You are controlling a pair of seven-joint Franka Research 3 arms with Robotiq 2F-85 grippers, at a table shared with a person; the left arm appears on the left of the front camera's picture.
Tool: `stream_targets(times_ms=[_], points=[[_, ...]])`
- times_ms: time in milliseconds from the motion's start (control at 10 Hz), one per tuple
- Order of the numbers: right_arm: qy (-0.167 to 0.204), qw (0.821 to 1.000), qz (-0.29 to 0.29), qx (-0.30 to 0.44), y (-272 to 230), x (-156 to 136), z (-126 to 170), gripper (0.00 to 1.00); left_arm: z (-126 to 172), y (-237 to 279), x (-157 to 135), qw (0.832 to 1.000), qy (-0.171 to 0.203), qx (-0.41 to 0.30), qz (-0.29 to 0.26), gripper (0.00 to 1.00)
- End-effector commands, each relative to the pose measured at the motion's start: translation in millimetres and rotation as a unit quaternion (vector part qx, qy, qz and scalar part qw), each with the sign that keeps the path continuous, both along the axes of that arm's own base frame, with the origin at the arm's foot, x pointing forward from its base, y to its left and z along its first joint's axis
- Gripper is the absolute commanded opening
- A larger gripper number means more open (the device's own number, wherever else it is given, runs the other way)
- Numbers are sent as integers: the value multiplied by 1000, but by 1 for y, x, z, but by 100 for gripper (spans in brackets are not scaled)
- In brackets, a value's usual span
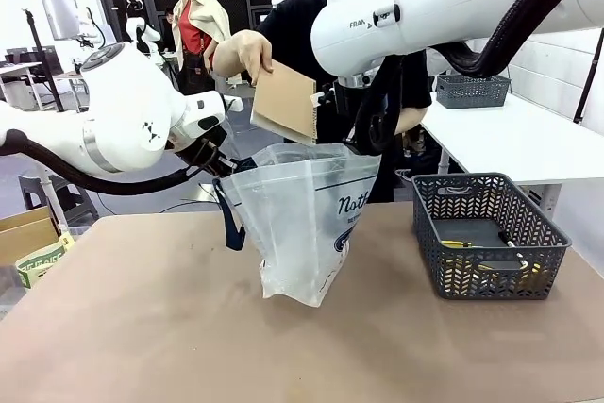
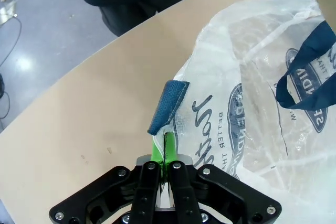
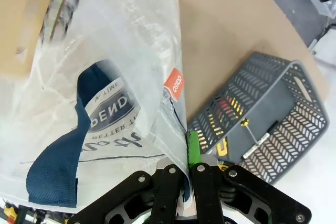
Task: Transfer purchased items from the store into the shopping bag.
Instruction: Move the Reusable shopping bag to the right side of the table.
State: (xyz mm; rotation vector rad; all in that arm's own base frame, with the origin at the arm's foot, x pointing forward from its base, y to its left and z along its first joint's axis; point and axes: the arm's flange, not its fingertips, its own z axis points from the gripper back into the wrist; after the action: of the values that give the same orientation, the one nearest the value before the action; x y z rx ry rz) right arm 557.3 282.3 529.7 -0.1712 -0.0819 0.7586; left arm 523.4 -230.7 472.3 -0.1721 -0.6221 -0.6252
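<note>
Plastic film, thin and floppy: the shopping bag (image 1: 302,219) hangs over the middle of the table (image 1: 142,327), its mouth stretched between my arms. My left gripper (image 2: 164,142) is pressed together on the rim beside a navy handle (image 2: 167,106), and my right gripper (image 3: 192,149) pinches the opposite rim. It looks light, slippery and easy to tear, so I judge the hems are safest to hold. A person's hand (image 1: 241,52) holds a brown notebook (image 1: 286,103) above the mouth.

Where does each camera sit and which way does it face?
Front: robot's side, facing across the table at the person; left arm and right arm hold the shopping bag open.
Left wrist: on left arm, looking along left claw, shut on bag's edge.
Right wrist: on right arm, along right claw, shut on opposite edge; basket beyond.
Shared: both wrist views show the bag.
</note>
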Motion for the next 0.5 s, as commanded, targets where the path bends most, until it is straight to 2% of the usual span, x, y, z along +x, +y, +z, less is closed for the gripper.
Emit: stream_targets(times_ms=[0, 400], points=[[-17, 1000, 22, -15, -2, 7, -3, 0, -1, 8, -1, 1000, 4, -8, -22, 0], [-24, 999, 41, -19, -11, 11, -4, 0, 1, 18, 1, 999, 27, -14, -45, 0]])
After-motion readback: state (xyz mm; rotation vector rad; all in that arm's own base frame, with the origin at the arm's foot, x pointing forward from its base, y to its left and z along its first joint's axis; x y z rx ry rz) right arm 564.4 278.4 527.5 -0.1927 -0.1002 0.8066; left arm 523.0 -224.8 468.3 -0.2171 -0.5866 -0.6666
